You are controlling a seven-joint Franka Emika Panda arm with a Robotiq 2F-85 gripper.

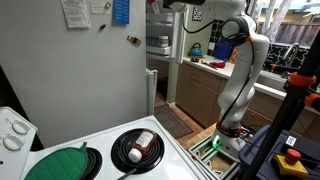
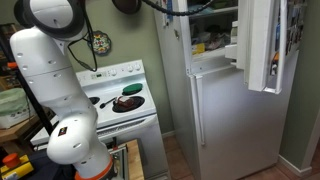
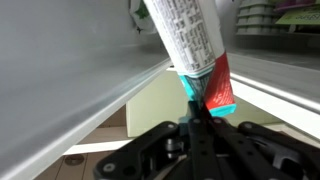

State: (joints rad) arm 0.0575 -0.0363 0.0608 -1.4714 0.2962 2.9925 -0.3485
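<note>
In the wrist view my gripper (image 3: 197, 106) is shut on the flat crimped end of a tube (image 3: 190, 40). The tube is white with printed text and has a teal and red end, and it points away from me between two pale shelf edges. In both exterior views the arm (image 1: 240, 60) reaches up high, with the hand at the upper compartment of the white fridge (image 2: 215, 110), whose upper door (image 2: 265, 45) stands open. The hand itself is mostly cut off by the top of those views.
A white stove (image 1: 175, 160) stands beside the fridge, with a small bottle (image 1: 137, 147) on one burner and a green round cover (image 1: 60, 165) on another. Papers hang on the fridge side (image 1: 90, 12). A cluttered counter (image 1: 210, 62) lies behind the arm base.
</note>
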